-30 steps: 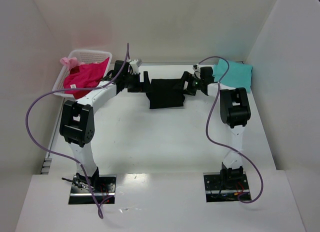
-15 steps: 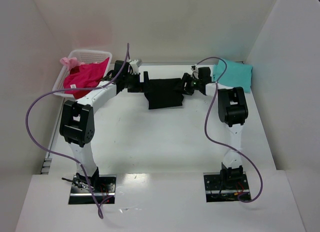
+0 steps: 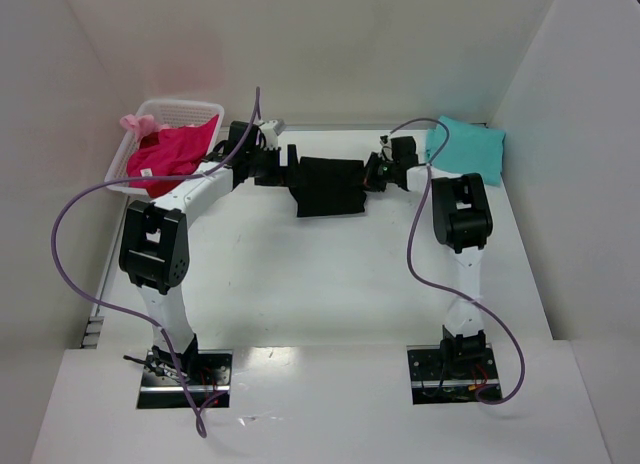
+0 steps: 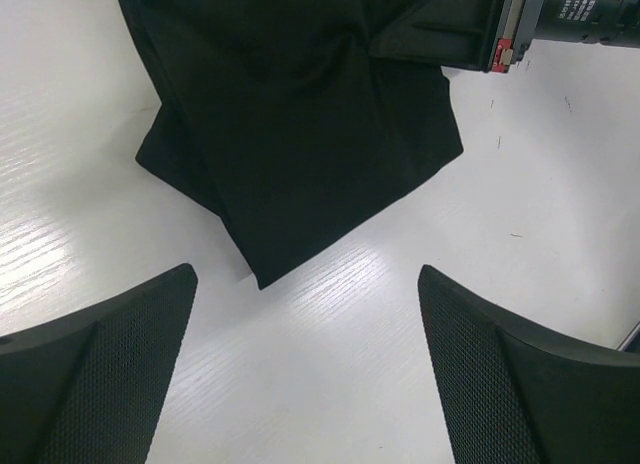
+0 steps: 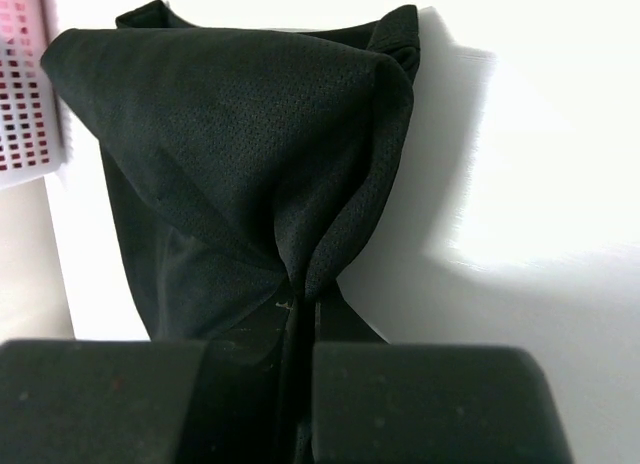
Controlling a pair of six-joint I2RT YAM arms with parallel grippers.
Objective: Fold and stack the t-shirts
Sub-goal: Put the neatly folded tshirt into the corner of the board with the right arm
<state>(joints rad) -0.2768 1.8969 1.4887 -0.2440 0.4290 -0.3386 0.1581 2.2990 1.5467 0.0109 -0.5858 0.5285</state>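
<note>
While the white table [image 3: 320, 284] lies bare nearest the bases, the black shirt [image 3: 330, 186] sits beyond, with the left gripper [image 4: 305, 274] spread wide at its left edge. The right gripper [image 5: 300, 324], open a second ago, now pinches its right edge. Against the walls farther back are a teal shirt [image 3: 467, 146] on the right and a pink shirt [image 3: 165, 154] in a basket [image 3: 180, 108] on the left.

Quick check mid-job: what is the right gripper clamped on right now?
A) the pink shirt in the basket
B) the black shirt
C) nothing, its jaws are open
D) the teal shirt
B: in the right wrist view the right gripper is pinched shut on a bunched fold of the black shirt.
</note>
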